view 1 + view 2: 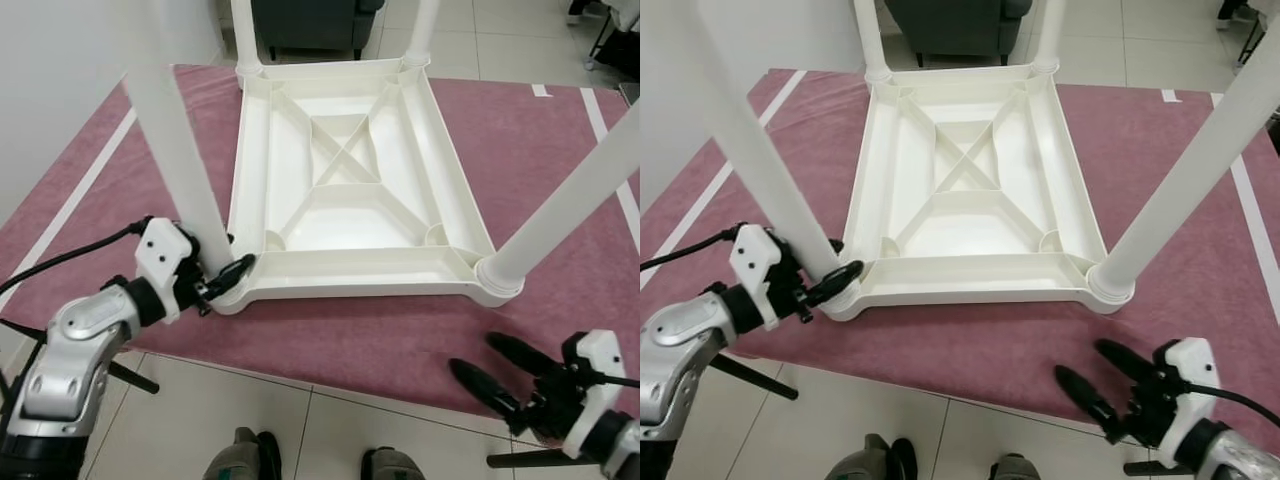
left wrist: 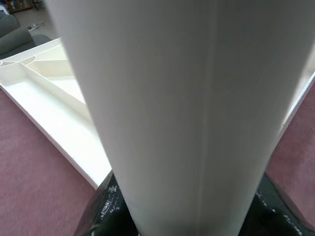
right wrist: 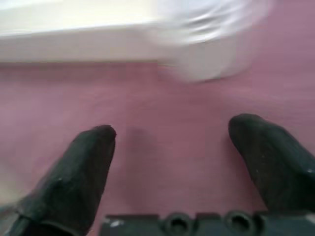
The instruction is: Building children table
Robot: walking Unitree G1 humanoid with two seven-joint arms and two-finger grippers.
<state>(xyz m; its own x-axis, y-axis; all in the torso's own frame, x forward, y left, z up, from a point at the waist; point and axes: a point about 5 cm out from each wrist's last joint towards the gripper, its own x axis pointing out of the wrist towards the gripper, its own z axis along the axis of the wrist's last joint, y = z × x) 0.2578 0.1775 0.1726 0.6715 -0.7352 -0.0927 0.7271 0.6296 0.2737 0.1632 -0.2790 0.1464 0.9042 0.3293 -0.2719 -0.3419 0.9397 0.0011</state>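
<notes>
A white plastic table (image 1: 350,180) lies upside down on a dark pink rug (image 1: 400,340) in the middle of the frame, with its four legs sticking up. The left tool (image 1: 228,277) is at the lower left of the frame, clenched around the bottom of the near left leg (image 1: 180,160), right where the leg meets the table corner. In the left wrist view that leg (image 2: 197,108) is very close and big, with the black fingers (image 2: 106,209) on both sides of it. The right tool (image 1: 500,372) is at the lower right of the frame, with its two black fingers spread apart and holding nothing. It hangs over the rug, near the near right leg (image 1: 570,200) but not touching it. White floor tiles (image 1: 300,430) show along the bottom of the frame.
</notes>
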